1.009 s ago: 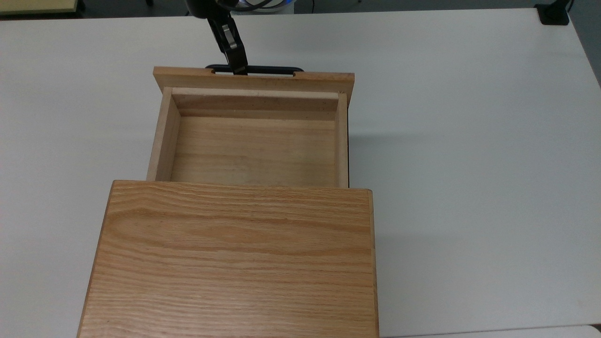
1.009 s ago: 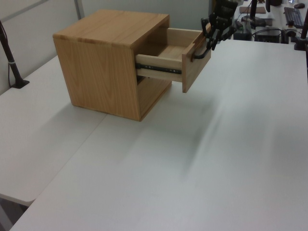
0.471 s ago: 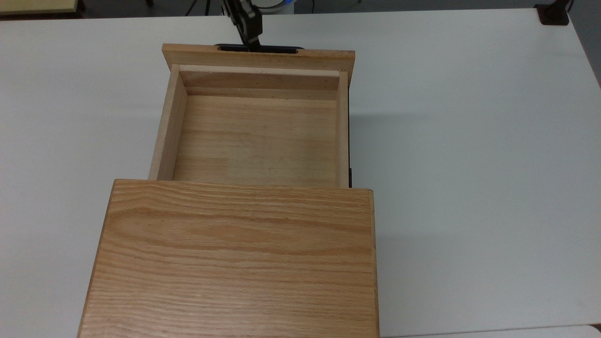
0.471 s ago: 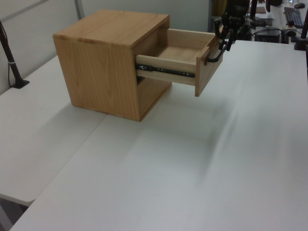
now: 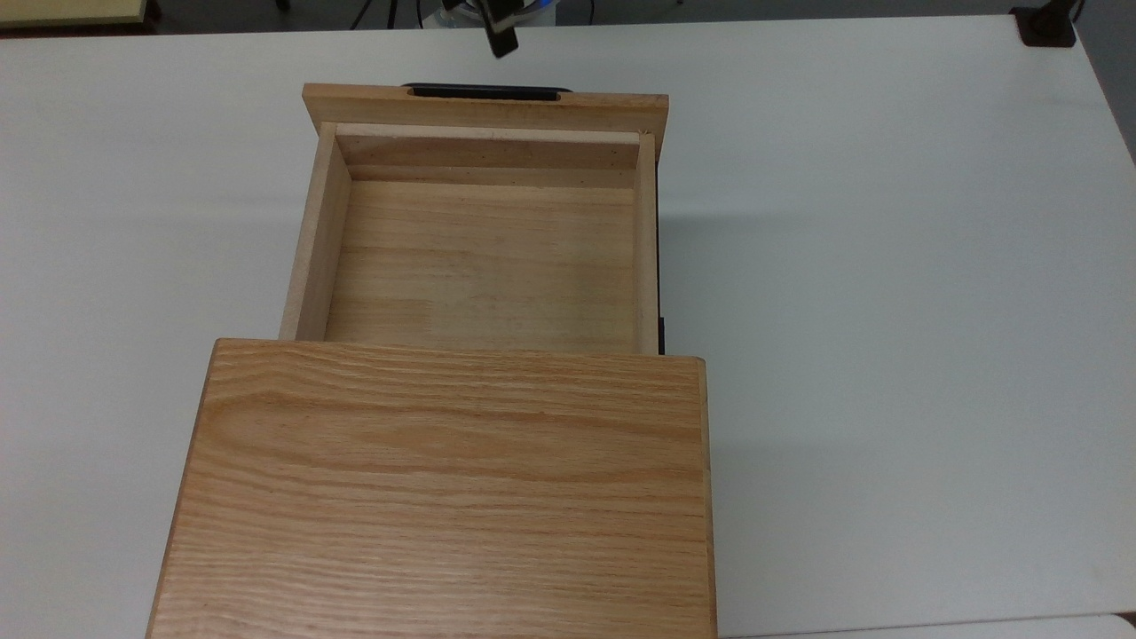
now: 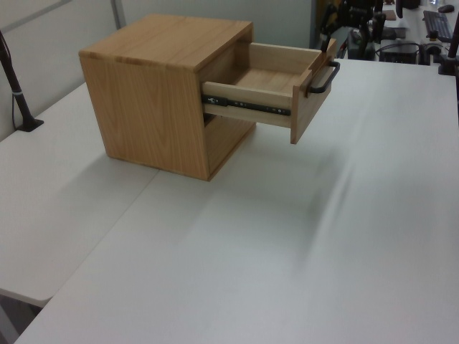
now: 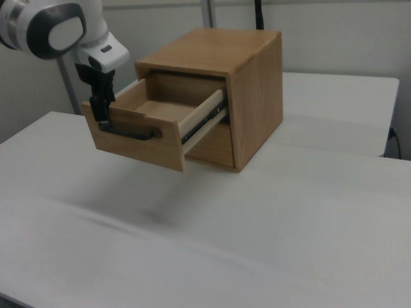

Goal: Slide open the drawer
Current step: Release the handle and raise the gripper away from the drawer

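The light oak drawer (image 5: 484,266) stands pulled far out of the cabinet (image 5: 444,488), its inside empty. Its wider front panel (image 5: 484,106) carries the black bar handle (image 5: 484,90), which nothing touches. My gripper (image 5: 500,34) hangs just beyond the handle at the top view's upper edge, apart from it. In the right view the gripper (image 7: 101,114) sits at the left end of the handle (image 7: 135,133), in front of the drawer's front panel (image 7: 138,147). The left view shows the drawer (image 6: 301,100) out on its dark side rail (image 6: 247,107).
The cabinet rests on a white table (image 5: 887,266) with wide bare surface on both sides. A black clamp post (image 6: 18,93) stands at the left view's left edge. A black mount (image 5: 1047,27) sits at the top view's upper right corner. The white arm link (image 7: 58,25) is above the drawer front.
The drawer slid further out with the gripper at its handle, then stopped. The gripper has since come off the handle and drawn back toward the top view's upper edge.
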